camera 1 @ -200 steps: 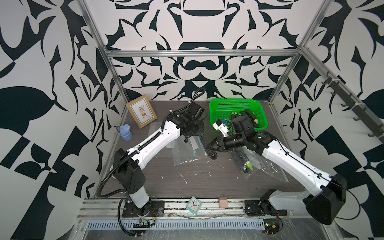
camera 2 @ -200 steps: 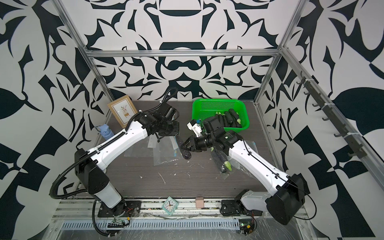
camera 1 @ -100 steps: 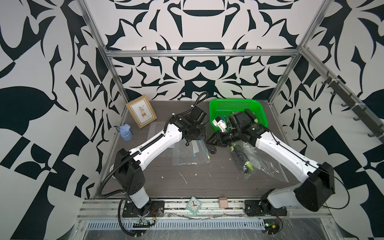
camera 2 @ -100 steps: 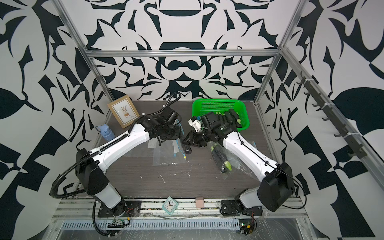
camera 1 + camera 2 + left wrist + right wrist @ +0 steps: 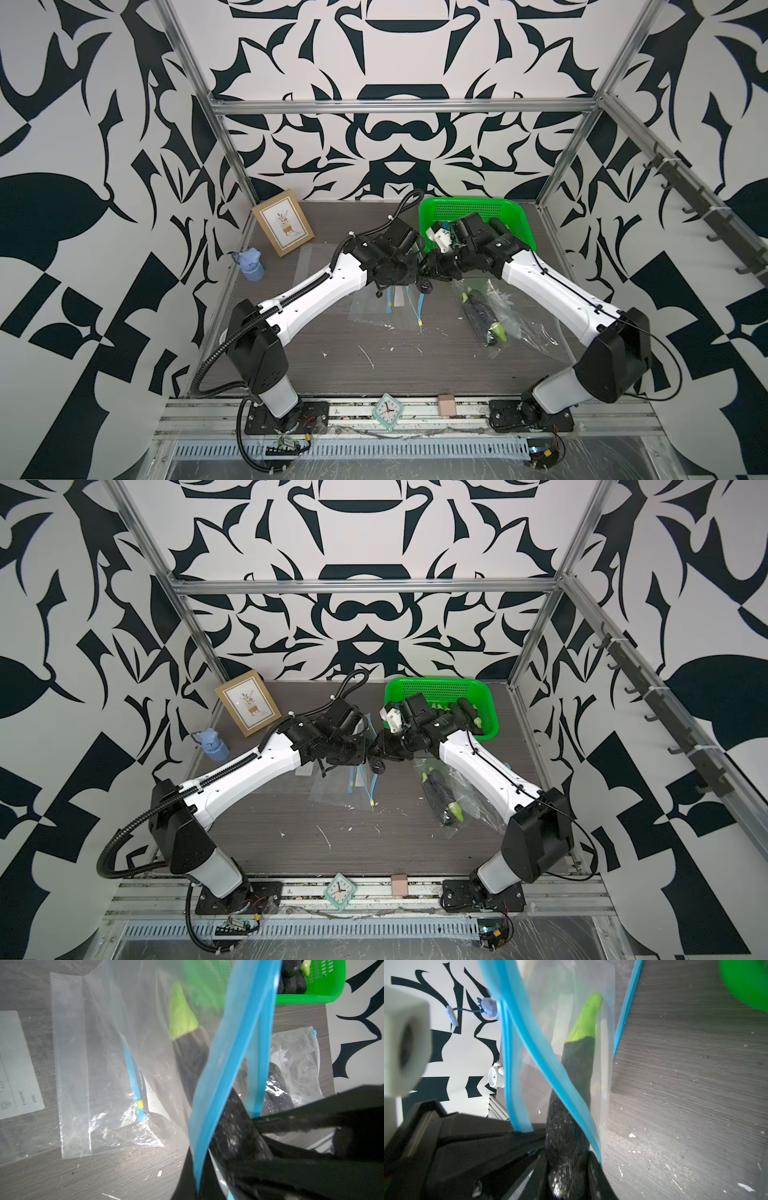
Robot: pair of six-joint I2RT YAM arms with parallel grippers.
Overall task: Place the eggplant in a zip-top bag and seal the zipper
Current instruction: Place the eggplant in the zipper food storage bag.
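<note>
In the right wrist view my right gripper (image 5: 566, 1167) is shut on the dark butt of the eggplant (image 5: 577, 1076). Its green stem end points away into the open mouth of the clear zip-top bag (image 5: 604, 1028). The bag's blue zipper band (image 5: 542, 1049) crosses over the eggplant. In the left wrist view my left gripper (image 5: 197, 1184) is shut on one blue zipper lip (image 5: 224, 1064) and holds the bag up, with the eggplant (image 5: 191, 1059) seen through the plastic. In both top views the two grippers meet mid-table, the left gripper (image 5: 409, 276) beside the right gripper (image 5: 434, 270).
A green basket (image 5: 469, 203) with several eggplants stands at the back right. A crumpled bag with eggplants (image 5: 486, 316) lies under the right arm. Flat spare bags (image 5: 374, 307) lie under the grippers. A picture frame (image 5: 282, 226), a blue bottle (image 5: 251, 266) and a small clock (image 5: 388, 409) stand around.
My right gripper has carried the eggplant back and left to the bag. The left gripper has shifted toward it with the bag lip held. The eggplant now reaches into the bag's mouth.
</note>
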